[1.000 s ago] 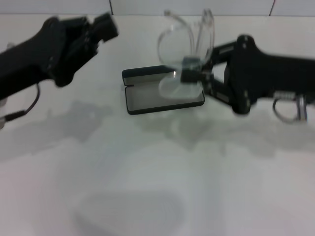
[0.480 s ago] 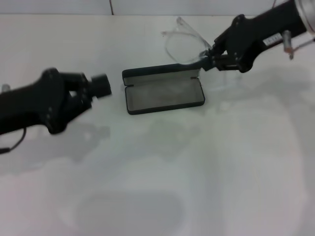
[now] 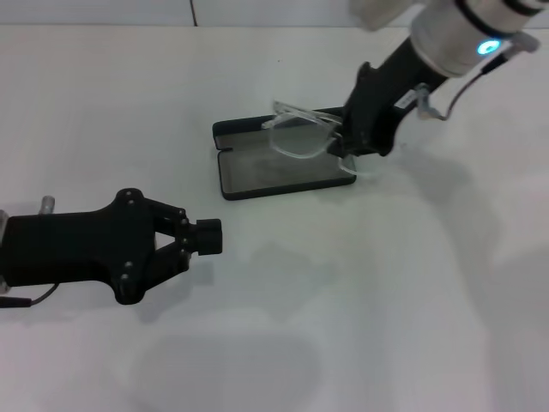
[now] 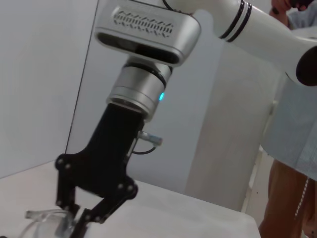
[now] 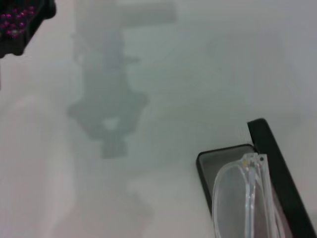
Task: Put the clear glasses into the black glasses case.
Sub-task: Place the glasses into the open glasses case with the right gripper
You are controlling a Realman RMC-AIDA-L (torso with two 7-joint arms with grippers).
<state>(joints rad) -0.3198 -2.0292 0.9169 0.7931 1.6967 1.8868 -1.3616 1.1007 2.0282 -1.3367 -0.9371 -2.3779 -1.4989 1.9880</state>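
White desk [image 3: 360, 309] fills the head view, with a pale wall behind it and a dark vertical seam at the far edge.

Black glasses case [image 3: 257, 172] lies open on the far middle of the desk, grey lining upward, its lid standing along the far side. The right wrist view shows one rounded end of the case [image 5: 208, 166] with the raised lid edge beside it.

Clear glasses [image 3: 300, 137] are held over the open case, toward its right half, the lens tilted and one end extending past the case's right end. In the right wrist view the folded glasses [image 5: 242, 198] sit above the grey lining. Whether they touch the lining cannot be determined.

Right pincer [image 3: 341, 144] reaches down from the far right and is clenched on the middle of the glasses. The left wrist view shows the same pincer [image 4: 69, 220] from afar, its two black fingers [image 4: 63, 191] closing on the clear frame [image 4: 47, 215].

Left pincer [image 3: 206, 237] hovers high over the left of the desk, well apart from the case, pointing right; its fingers appear drawn together, grasping nothing.
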